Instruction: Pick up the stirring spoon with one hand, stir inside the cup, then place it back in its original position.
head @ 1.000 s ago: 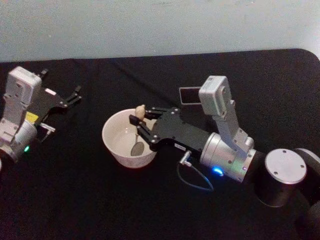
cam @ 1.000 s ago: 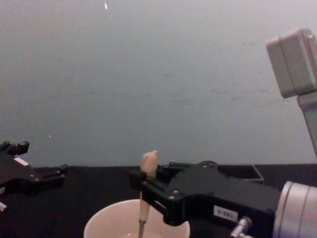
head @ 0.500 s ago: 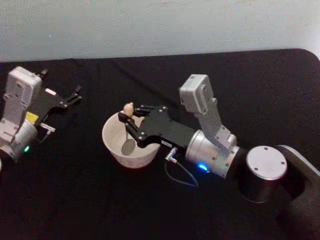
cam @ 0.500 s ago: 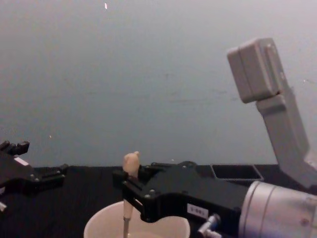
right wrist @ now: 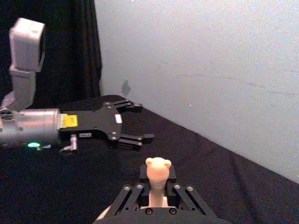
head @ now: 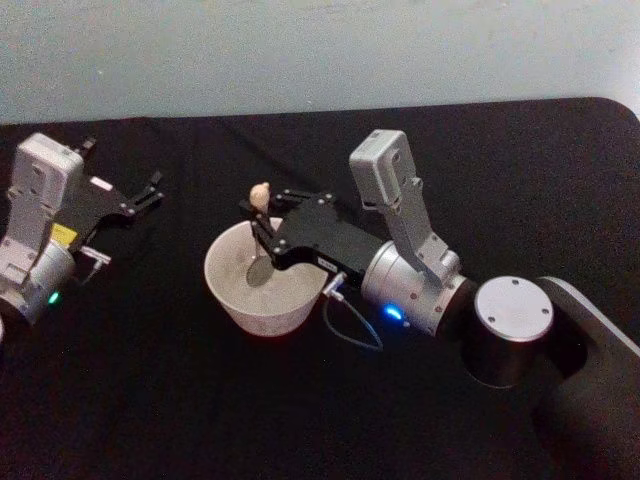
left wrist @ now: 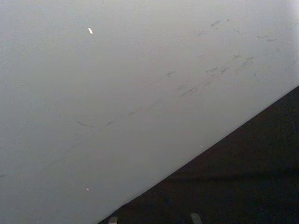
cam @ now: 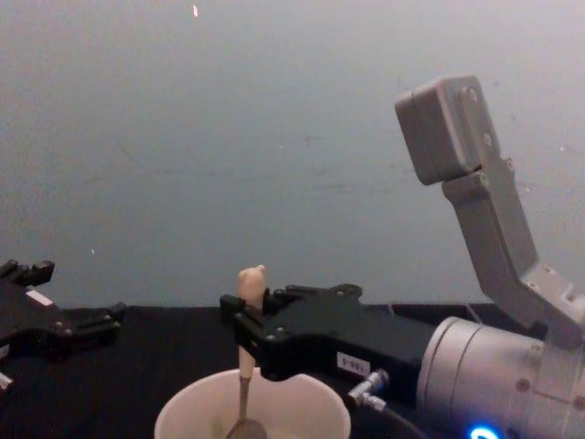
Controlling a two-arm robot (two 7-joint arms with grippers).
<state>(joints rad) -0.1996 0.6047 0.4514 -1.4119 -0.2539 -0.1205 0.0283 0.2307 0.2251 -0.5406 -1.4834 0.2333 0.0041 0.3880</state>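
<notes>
The cream-white cup (head: pixel 238 314) stands on the black table left of centre, and its rim (cam: pixel 187 409) also rises at the bottom of the chest view. My right gripper (head: pixel 263 224) reaches over the cup from the right, shut on the stirring spoon (head: pixel 260 192). The spoon stands nearly upright, with its bear-shaped knob (cam: pixel 250 278) above the fingers and its bowl end down inside the cup. In the right wrist view the knob (right wrist: pixel 158 168) sticks up between the closed fingers of my right gripper (right wrist: pixel 157 190). My left gripper (head: pixel 150 192) rests open at the far left, holding nothing.
Black cloth covers the table (head: pixel 150 400), with a pale wall close behind it. The right arm's silver wrist and a loose cable (head: pixel 355 330) lie just right of the cup. The left gripper (right wrist: pixel 140 122) sits well apart from the cup.
My right gripper has carried the spoon leftward and then toward the far side of the cup. The spoon's bowl end has swept across the cup's inside. The left arm has stayed still.
</notes>
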